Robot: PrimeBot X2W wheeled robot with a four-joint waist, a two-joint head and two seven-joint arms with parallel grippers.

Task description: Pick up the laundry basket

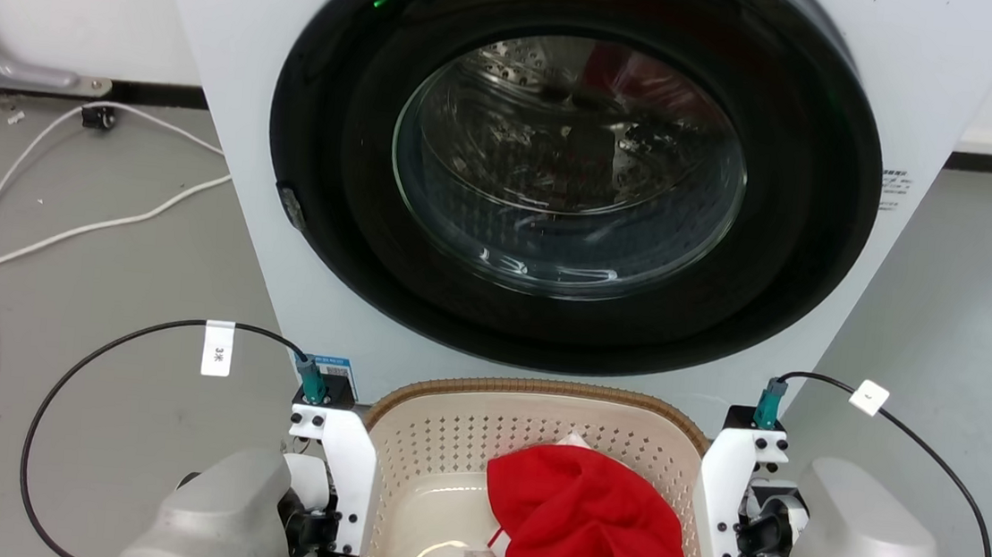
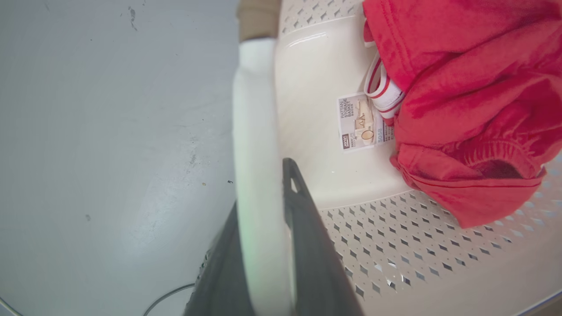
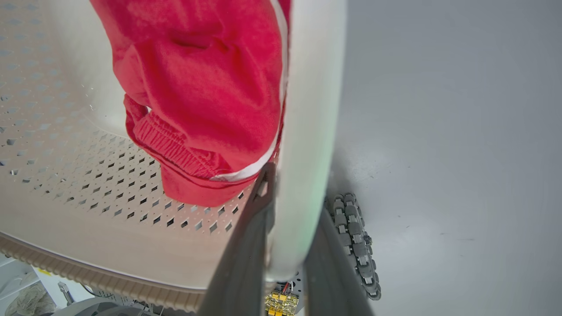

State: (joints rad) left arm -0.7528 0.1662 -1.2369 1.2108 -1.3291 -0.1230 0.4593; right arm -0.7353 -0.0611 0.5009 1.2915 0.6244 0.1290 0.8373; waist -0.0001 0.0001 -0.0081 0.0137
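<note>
Starting at the left, a white cable (image 1: 60, 231) trails loose over the grey floor (image 1: 126, 300), well apart from the work; we ignore it. Next comes our left gripper (image 2: 259, 188); its two dark fingers stand one on each side of the basket's left handle (image 2: 257, 131), one inside the wall and one outside, and they look closed onto it, so we judge the jaws are pinching that handle rather than standing spread. The laundry basket (image 1: 540, 387) sits between our two arms, low in the head view and just in front of the washer door (image 1: 574, 160), which is closed; that placement suits loading or unloading. Inside lies a red garment (image 1: 587, 524), bunched toward the right half, beside a paper label (image 2: 360, 123) on the basket's bottom; the load is light but off-centre, so the right side may want to dip. On the right, our right gripper (image 3: 296, 193) mirrors the left; its fingers flank the right handle (image 3: 307, 109) and appear pressed against it, pinching it too. We hold both handles because one grip would let the basket swing and tip. Whether it has left the floor we cannot tell; we judge the grasp made and an even, level lift to be the move in hand.
</note>
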